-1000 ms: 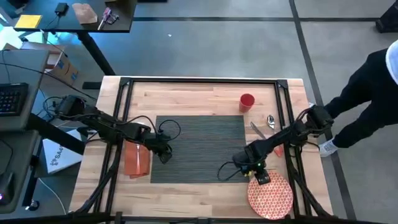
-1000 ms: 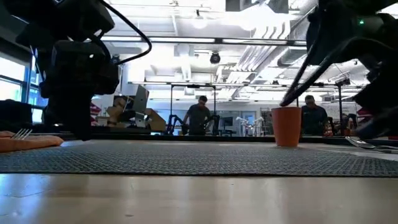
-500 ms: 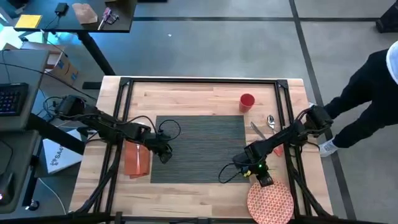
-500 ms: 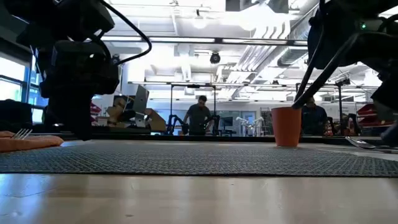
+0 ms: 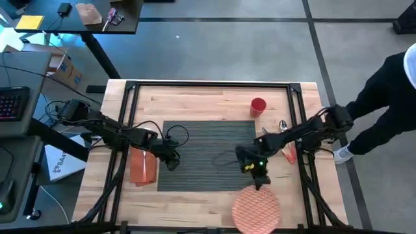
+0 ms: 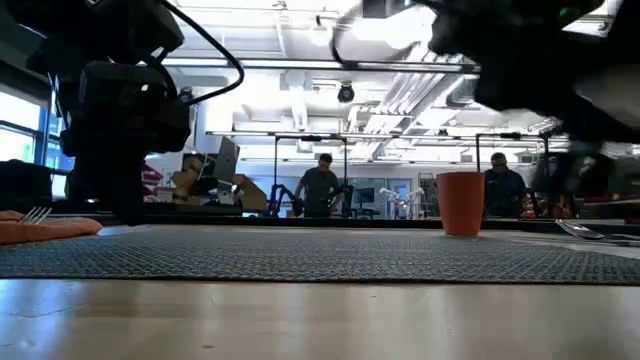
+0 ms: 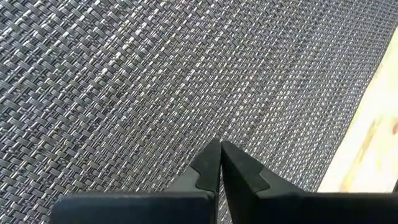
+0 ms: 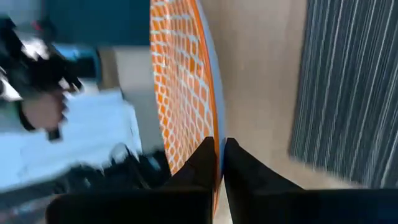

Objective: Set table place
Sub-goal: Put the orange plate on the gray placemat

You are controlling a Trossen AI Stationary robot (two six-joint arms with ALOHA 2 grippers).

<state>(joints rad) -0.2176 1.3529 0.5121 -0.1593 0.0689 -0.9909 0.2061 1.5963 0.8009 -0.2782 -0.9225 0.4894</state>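
The dark grey placemat (image 5: 208,155) lies in the middle of the wooden table (image 5: 195,101). My left gripper (image 5: 172,162) stands shut over its left edge, fingertips (image 7: 219,155) down at the weave. Beside it lies the orange napkin (image 5: 143,166) with a fork (image 6: 35,213) on top. My right gripper (image 5: 260,179) is shut on the red-and-white plate (image 5: 257,209) at the table's near edge, just before the mat. The red cup (image 5: 258,106) stands upright past the mat's far right corner. A spoon (image 5: 283,125), a silver utensil (image 5: 269,136) and an orange-handled utensil (image 5: 290,155) lie right of the mat. My left gripper's shut fingertips point down at the placemat near its left edge (image 7: 211,134); I cannot tell whether they touch it. My right gripper pinches the plate's rim (image 8: 214,134) at its far side between the two fingers. The plate runs away from the fingers toward the table's near edge and is seen edge-on, its patterned face (image 8: 180,81) to one side.
A person in dark clothes (image 5: 383,97) stands off the table's right side. The black frame bars (image 5: 208,85) run along the table's edges. Bare wood lies between the mat and the far edge.
My right gripper has gone toward the table's left edge, keeping its hold on the plate. The plate has come from the near right corner to the near edge in front of the mat's right part. My left gripper has kept still.
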